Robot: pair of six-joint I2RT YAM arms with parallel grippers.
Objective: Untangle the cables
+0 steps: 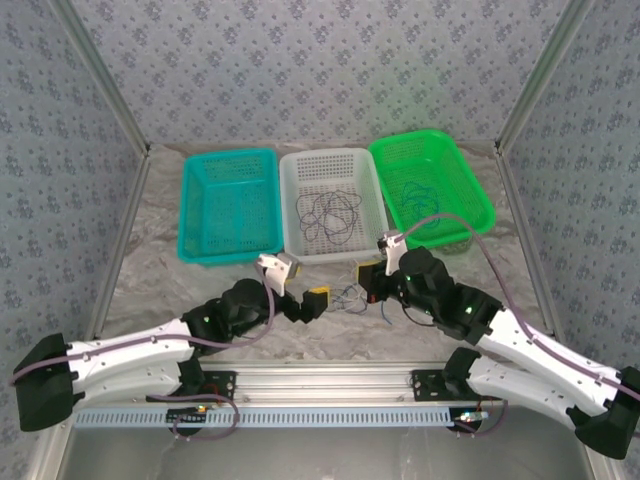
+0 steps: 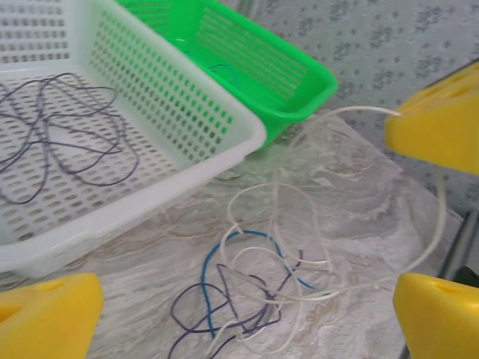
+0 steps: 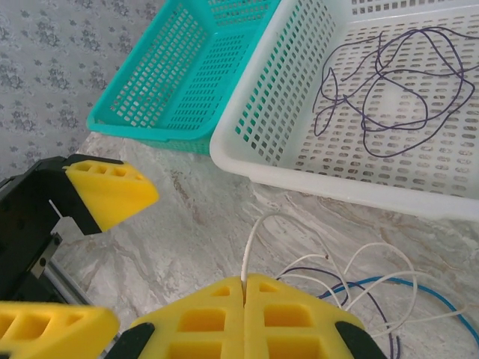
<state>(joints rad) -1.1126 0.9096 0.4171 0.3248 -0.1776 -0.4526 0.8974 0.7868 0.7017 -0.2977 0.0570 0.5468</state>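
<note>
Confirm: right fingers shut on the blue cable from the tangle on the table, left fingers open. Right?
Wrong colour. The right wrist view shows the right fingers shut on the white cable, not the blue cable, which lies loose in the tangle on the table. Left fingers are open.

Left arm [image 1: 130,352] and right arm [image 1: 545,352]: white shells, black joints, thick purple-grey arm cables [image 1: 478,236] along them, plus chunky yellow fingers [image 3: 217,314] with square cutouts.
</note>
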